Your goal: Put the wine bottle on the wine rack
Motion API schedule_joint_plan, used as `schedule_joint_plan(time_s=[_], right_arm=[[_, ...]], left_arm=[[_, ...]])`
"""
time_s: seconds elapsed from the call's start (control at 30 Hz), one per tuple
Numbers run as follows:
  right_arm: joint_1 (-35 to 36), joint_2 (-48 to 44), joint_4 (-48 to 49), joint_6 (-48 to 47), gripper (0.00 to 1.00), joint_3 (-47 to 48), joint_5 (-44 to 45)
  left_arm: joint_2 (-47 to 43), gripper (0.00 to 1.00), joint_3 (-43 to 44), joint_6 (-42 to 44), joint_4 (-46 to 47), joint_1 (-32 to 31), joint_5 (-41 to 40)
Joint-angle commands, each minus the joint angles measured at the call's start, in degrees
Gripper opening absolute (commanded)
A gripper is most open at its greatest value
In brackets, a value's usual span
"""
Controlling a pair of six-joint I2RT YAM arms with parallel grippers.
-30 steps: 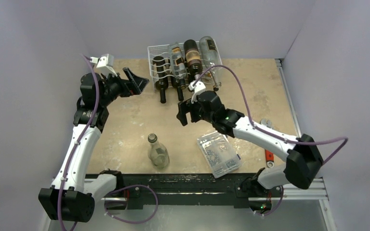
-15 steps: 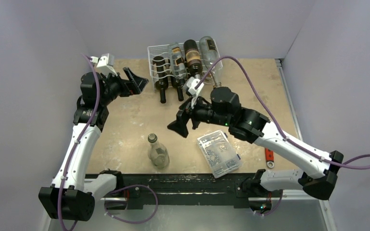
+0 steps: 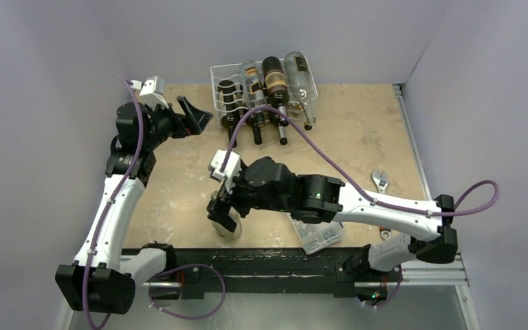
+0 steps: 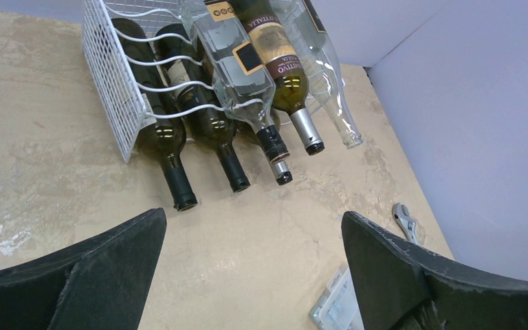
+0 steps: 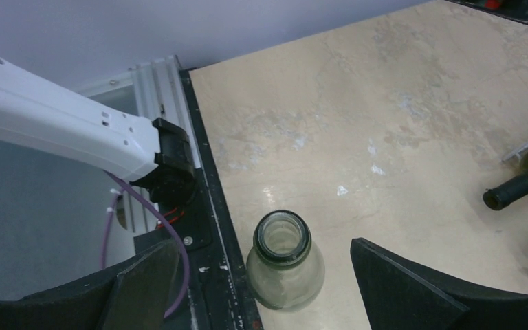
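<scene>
A clear glass wine bottle (image 5: 285, 271) stands upright near the table's front edge, its open mouth facing up. My right gripper (image 5: 265, 247) hovers over it, open, one finger on each side of the neck and neither touching. In the top view the right gripper (image 3: 225, 212) covers most of the wine bottle (image 3: 232, 232). The white wire wine rack (image 3: 221, 74) stands at the back and holds several bottles lying down. My left gripper (image 3: 192, 117) is open and empty just left of the rack. In the left wrist view the left gripper (image 4: 253, 216) faces the wine rack (image 4: 110, 75).
A clear plastic parts box (image 3: 320, 234) lies front right, partly under my right arm. A wrench (image 3: 379, 180) lies to the right. The necks of the racked bottles (image 3: 256, 130) stick out toward me. A black rail (image 3: 268, 261) runs along the table's front edge.
My right arm has swung from in front of the rack down to the front left, and is still moving, now by the standing bottle. The left arm has not moved.
</scene>
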Motion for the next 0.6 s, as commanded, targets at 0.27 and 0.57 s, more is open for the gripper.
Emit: schedule_joint_plan(time_s=[0.27,0.57], right_arm=[[4.0,7.2,-3.5,-0.4,0.94,4.4,22.6],[4.0,10.5,-4.4,-0.6,0.66,5.2,15.0]], left_arm=[[0.1,1.00,2.6,1.2,1.2,-0.2,0.4],[0.0,1.00,2.6,1.5,0.6,-0.1,0.0]])
